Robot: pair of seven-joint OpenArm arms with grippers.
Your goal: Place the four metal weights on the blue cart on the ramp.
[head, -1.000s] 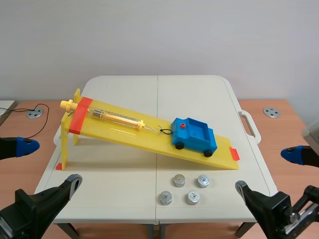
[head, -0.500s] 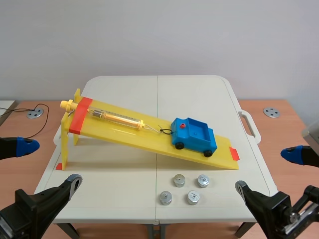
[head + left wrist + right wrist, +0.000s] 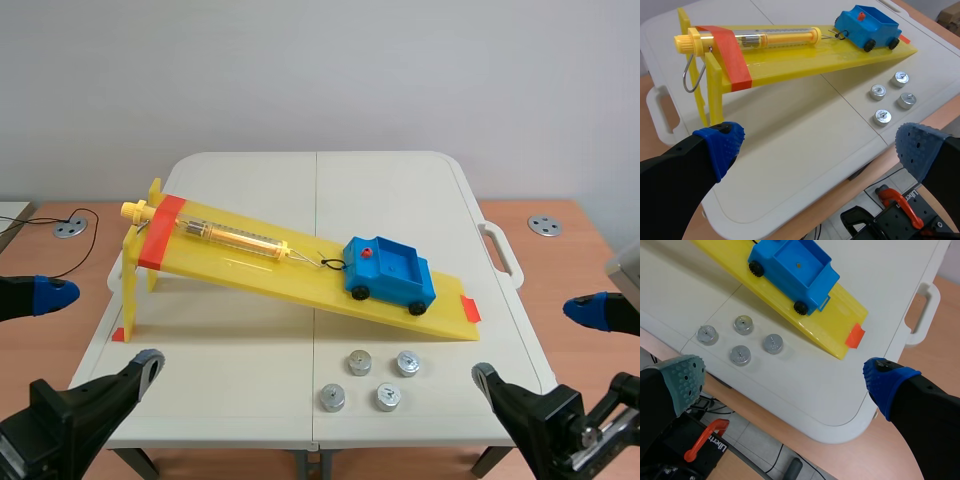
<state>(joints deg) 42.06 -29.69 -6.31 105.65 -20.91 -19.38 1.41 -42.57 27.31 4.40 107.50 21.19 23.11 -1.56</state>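
Scene view: four metal weights point(image 3: 359, 362) sit clustered on the table point(image 3: 400, 200), just nearer than the yellow ramp point(image 3: 250, 266), whose low right end holds the empty blue cart point(image 3: 390, 272). Left gripper point(image 3: 818, 147) and right gripper point(image 3: 785, 377) gape wide, holding nothing; all four placements remain.

Place: I take it for a lab or teaching bench.
Wall: bare white wall point(image 3: 320, 70).
Table: white folding table point(image 3: 390, 200) with carry handle point(image 3: 507, 250), over wooden desks point(image 3: 580, 270).
Apparatus: yellow ramp point(image 3: 230, 263) carrying a spring scale point(image 3: 235, 237).
Fittings: 2 cable grommets point(image 3: 545, 225), orange clamp point(image 3: 704, 439).
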